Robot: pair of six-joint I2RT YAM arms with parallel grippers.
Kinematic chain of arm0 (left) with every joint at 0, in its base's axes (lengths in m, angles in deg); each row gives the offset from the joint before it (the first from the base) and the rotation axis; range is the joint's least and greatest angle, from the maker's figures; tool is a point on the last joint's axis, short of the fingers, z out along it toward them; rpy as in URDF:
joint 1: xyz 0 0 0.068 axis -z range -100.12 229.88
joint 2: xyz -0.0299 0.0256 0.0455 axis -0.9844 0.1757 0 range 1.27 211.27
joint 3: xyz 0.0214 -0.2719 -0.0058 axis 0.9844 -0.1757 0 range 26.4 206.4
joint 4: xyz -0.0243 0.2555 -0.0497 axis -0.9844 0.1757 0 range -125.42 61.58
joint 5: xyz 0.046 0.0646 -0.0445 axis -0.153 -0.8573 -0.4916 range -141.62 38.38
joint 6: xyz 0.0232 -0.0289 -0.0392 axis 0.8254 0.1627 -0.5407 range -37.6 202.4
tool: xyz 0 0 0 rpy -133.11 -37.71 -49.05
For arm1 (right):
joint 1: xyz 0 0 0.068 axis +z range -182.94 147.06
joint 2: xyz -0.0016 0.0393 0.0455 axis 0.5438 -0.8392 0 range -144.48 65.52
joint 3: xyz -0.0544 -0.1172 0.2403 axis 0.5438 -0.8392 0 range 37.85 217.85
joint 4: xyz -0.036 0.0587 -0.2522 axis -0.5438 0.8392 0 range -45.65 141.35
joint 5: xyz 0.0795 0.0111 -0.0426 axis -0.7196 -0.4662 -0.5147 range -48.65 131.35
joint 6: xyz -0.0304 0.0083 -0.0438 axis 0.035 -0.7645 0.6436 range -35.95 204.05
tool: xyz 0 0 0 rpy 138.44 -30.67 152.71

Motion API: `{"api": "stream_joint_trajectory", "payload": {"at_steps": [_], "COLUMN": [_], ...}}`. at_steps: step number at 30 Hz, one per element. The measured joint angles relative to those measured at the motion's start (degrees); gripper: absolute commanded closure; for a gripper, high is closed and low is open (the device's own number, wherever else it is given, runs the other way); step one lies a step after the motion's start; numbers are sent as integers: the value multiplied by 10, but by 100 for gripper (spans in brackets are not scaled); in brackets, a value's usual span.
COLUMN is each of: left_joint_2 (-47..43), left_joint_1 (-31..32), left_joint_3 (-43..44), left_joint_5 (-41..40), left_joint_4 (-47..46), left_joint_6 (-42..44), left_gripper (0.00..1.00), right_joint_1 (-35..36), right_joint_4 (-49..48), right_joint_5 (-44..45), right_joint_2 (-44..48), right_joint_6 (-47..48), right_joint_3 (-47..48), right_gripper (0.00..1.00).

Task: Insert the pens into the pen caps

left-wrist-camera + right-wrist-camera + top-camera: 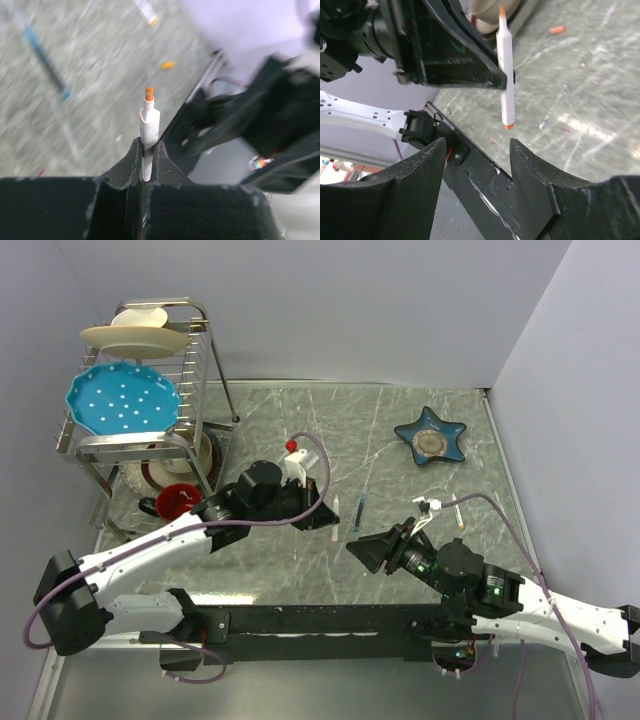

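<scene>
My left gripper (326, 515) (146, 143) is shut on a white pen (149, 125) with an orange tip and holds it above the table. The pen also shows in the right wrist view (505, 75), upright in the left gripper's fingers (465, 60). My right gripper (366, 548) (477, 145) is open and empty, just below and in front of the held pen's lower end. A blue pen (360, 512) (46, 59) lies on the table. A small orange cap (168, 64) (557, 30) lies beyond it. Another white pen (458, 515) (146, 11) lies further right.
A dish rack (200, 370) with a cream plate (135, 336) and a blue plate (122, 400) stands at the back left, with a red cup (178, 502) in front of it. A blue star-shaped dish (431, 437) sits at the back right. A small red object (292, 445) lies mid-table.
</scene>
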Motion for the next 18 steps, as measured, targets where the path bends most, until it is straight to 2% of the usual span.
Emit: {"api": "stream_joint_trajectory", "payload": {"at_steps": [6, 15, 18], "left_joint_2": [-28, -53, -56], "left_joint_1": [0, 1, 4], "left_joint_3": [-17, -38, -40], "left_joint_5": [28, 59, 69], "left_joint_4": [-81, -111, -113], "left_joint_6": [-43, -68, -68], "left_gripper": [99, 99, 99], "right_joint_1": [0, 0, 0], "right_joint_4": [-40, -51, -52], "right_joint_5": [-16, -13, -9], "right_joint_2": [-57, -112, -120], "right_joint_6": [30, 52, 56], "right_joint_3": [3, 17, 26], "right_gripper": [43, 49, 55]}}
